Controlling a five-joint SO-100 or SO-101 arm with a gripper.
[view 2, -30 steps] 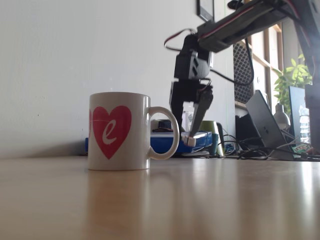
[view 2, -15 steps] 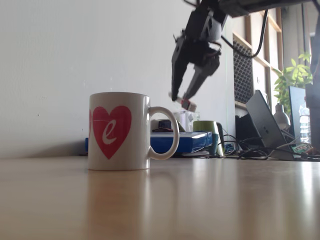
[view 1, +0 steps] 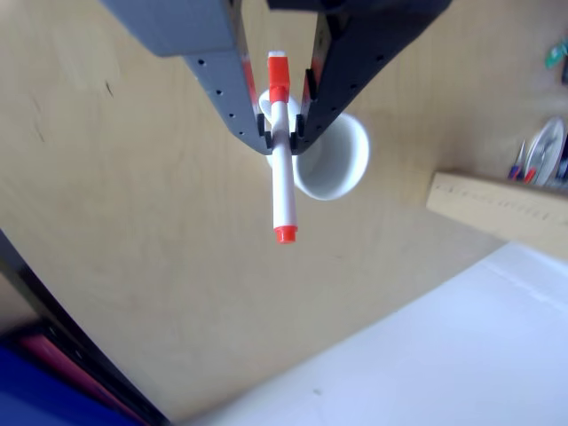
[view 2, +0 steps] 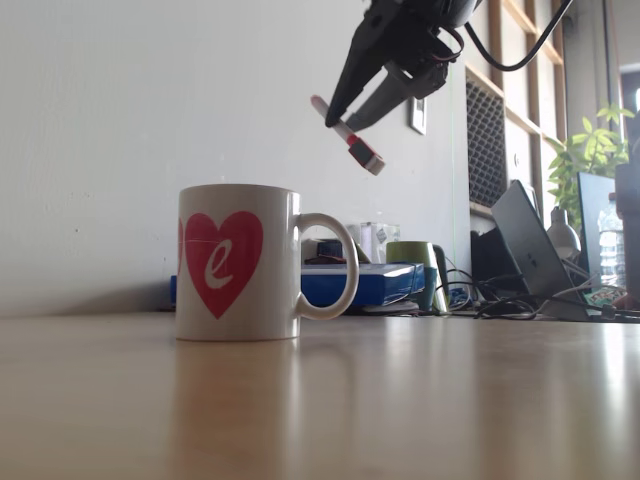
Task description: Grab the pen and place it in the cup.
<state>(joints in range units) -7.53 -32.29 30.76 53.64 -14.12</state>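
Note:
The pen (view 1: pixel 282 182) is a slim white marker with an orange-red cap and tip, clamped between my gripper's (view 1: pixel 282 127) dark fingers. In the fixed view the gripper (view 2: pixel 340 117) hangs high, up and to the right of the cup (view 2: pixel 238 262), with the pen (view 2: pixel 348 136) tilted in its jaws. The cup is a glossy white mug with a red heart graphic and a loop handle on its right. In the other view the cup (view 1: pixel 337 164) stands on the wooden table below, partly hidden behind the fingers.
A light wooden table (view 2: pixel 400 400) runs to the front. Behind the cup lie a blue box (view 2: pixel 375 283), a green cup (view 2: pixel 412 255), a laptop (view 2: pixel 530 245) and cables. A wooden ruler-like strip (view 1: pixel 497 213) lies at the right in the other view.
The gripper has risen from table height beside the cup's handle to well above the rim, carrying the pen up and slightly left. The cup has not moved.

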